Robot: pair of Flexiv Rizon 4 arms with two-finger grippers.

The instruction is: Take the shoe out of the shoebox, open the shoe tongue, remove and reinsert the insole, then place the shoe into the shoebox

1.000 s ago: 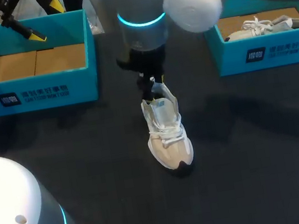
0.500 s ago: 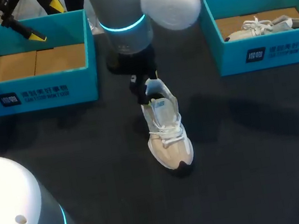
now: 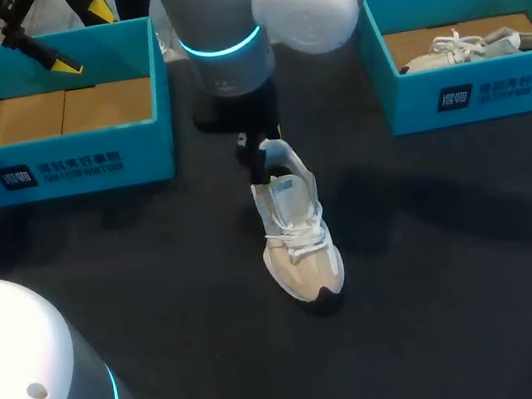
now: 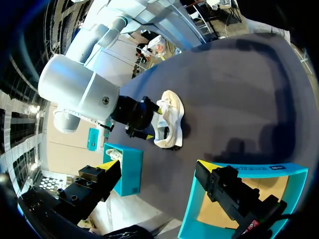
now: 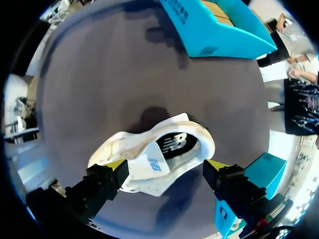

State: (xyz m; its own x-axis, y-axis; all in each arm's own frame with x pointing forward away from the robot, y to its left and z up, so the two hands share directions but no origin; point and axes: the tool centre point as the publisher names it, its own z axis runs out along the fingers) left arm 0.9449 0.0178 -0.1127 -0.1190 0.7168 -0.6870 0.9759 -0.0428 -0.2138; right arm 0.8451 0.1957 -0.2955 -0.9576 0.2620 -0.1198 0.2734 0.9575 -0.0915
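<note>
Frame centre: shoe point(image 3: 297, 235) out on the counter point(image 3: 162, 307), right tool point(image 3: 257, 155) released over its collar; insole seemingly inside, so pinching it out comes next.

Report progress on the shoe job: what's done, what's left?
Done: the shoe is out, standing on the table. In hand: the right gripper hovers open over its heel opening, gripping nothing; the insole is inside. To do: insole out and back, shoe back into the shoebox.
</note>
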